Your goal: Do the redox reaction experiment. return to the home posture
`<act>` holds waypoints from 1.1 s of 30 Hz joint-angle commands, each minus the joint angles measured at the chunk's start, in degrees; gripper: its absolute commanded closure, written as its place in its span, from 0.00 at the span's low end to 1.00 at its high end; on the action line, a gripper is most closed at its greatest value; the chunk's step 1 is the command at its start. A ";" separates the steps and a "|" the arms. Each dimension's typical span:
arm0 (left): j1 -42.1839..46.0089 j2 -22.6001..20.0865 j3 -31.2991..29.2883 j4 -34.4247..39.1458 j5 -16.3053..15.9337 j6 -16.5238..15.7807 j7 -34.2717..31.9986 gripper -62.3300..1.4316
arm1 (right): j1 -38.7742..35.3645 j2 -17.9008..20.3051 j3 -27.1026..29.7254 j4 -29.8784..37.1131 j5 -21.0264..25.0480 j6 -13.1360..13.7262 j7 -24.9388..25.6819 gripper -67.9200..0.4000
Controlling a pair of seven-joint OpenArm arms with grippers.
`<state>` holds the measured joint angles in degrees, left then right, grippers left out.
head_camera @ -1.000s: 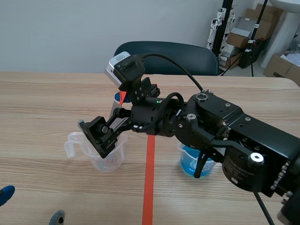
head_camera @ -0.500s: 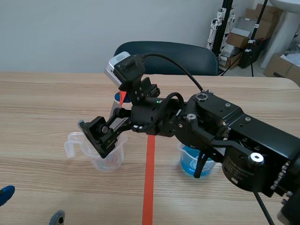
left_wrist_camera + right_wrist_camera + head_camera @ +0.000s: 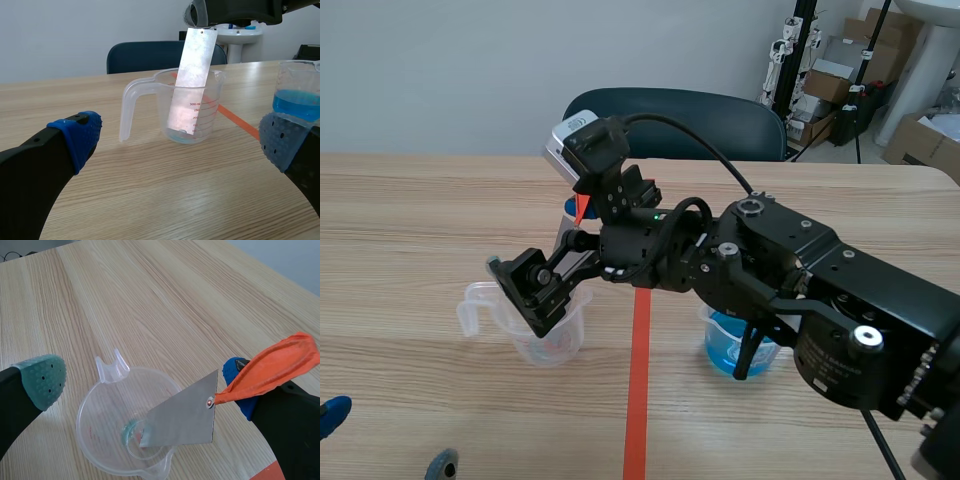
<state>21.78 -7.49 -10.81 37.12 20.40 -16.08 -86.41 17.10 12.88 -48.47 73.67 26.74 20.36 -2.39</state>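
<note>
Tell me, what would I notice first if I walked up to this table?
A shiny metal strip with an orange ribbon leans with its lower end inside a clear measuring cup. The big black right arm stretches across the table, with the right gripper open above that cup. A beaker of bright blue liquid stands on the other side of the orange-red tape line, partly hidden under the arm.

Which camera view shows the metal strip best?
The left wrist view: the metal strip leans there, seen over its whole length, lower end inside the clear cup. The right wrist view looks down on it, foreshortened, with an orange ribbon at its hole. In the scene view the right arm hides it.
</note>
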 commanded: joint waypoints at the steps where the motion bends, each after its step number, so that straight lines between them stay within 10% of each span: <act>1: 1.09 -0.72 -0.20 0.72 -0.48 0.11 -2.62 0.00 | 0.55 0.11 0.09 0.74 0.26 0.04 0.85 0.01; 9: 8.20 -4.79 -0.22 4.37 -3.02 0.11 -2.62 0.00 | 1.01 0.11 1.53 1.88 0.26 0.04 0.50 0.01; 16: 16.85 -11.04 -0.50 11.96 -12.37 0.11 -2.62 0.00 | 0.96 1.18 3.93 7.32 0.28 0.04 -3.19 0.01; 33: 33.81 -26.73 -11.72 40.92 -21.75 0.02 6.16 0.00 | -8.70 13.35 15.63 29.77 0.48 -1.53 -5.18 0.01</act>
<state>55.88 -34.04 -22.31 77.67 -0.05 -16.12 -79.72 8.23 25.76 -33.89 102.54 26.81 19.09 -8.05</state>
